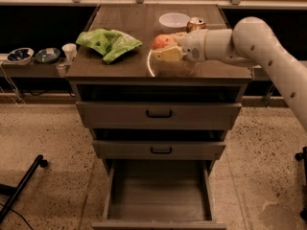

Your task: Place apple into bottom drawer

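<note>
The red-orange apple [162, 40] is above the cabinet top, just right of its middle. My gripper [165, 51] comes in from the right on a white arm and is shut on the apple, with a yellowish finger [168, 54] across the apple's lower front. The bottom drawer [158, 193] is pulled open at floor level directly below, and its flat floor is bare. The two shallower drawers above it are partly open.
On the cabinet top are a crumpled green bag [109, 42] at the left, a white bowl [174, 19] and a soda can [195, 24] at the back. Two bowls [19, 55] and a white cup [70, 51] sit on a low shelf at left. A black stand leg [21, 188] lies at lower left.
</note>
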Controlling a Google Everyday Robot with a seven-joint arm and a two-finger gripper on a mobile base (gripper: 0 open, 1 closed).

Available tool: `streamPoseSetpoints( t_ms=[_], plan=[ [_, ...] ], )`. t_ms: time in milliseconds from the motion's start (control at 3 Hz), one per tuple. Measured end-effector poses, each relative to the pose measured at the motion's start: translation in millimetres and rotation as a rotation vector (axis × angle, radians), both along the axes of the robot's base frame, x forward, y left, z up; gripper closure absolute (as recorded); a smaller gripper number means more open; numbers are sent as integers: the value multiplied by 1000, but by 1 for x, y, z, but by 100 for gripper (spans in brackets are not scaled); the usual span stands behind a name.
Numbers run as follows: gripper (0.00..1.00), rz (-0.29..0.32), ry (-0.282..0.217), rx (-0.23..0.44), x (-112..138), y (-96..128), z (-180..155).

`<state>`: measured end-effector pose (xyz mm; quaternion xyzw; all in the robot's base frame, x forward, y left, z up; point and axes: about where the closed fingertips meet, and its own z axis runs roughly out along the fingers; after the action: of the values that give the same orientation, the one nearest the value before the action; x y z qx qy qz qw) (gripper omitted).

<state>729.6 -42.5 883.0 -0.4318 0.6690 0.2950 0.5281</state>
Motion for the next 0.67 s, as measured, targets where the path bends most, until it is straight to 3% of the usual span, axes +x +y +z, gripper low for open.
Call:
streamPoseSetpoints(
  t_ms=[333, 667],
  plan=[
    [100, 69, -126, 63, -53, -18, 22],
    [100, 213, -229, -70, -123, -4, -6]
  ],
)
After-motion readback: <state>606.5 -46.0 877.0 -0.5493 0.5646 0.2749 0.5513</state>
